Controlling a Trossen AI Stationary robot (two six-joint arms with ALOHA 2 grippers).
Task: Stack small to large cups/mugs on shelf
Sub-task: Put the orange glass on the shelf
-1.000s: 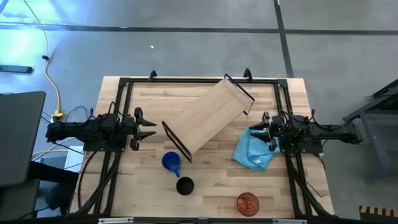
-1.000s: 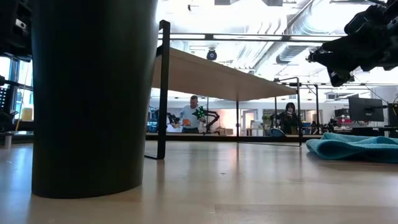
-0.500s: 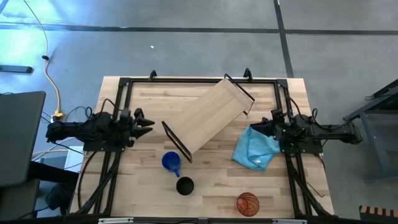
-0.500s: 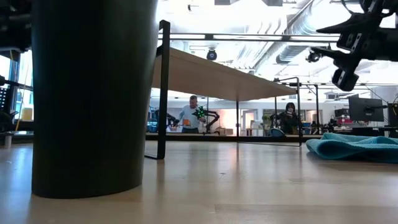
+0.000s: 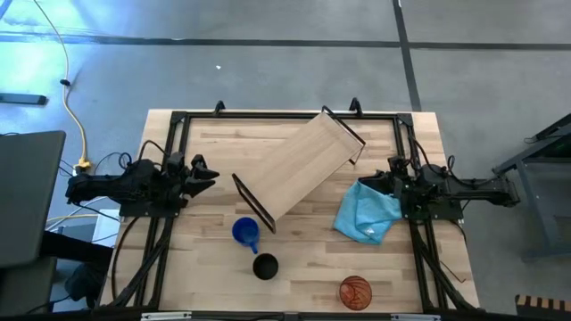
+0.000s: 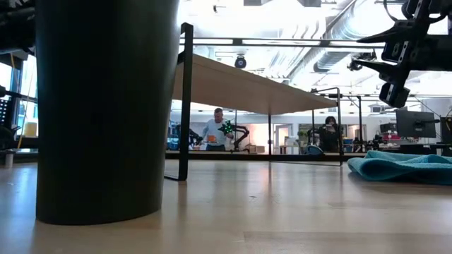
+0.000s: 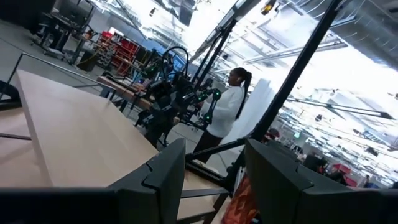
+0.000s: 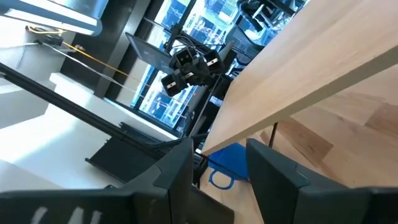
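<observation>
Nothing is stacked yet: both the left gripper and right gripper hang open and empty at the table's sides, while the orange tumbler, black cup and blue mug stand near the front edge, off the shelf, so the next move is probably reaching for a cup.

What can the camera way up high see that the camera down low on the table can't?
Only the high view shows the blue mug and the orange-red tumbler. Both views show the arms: the left gripper and right gripper, each open and empty at its side of the table. Only the low view shows people in the room behind. Both show the black cup, the shelf and the blue cloth.
</observation>
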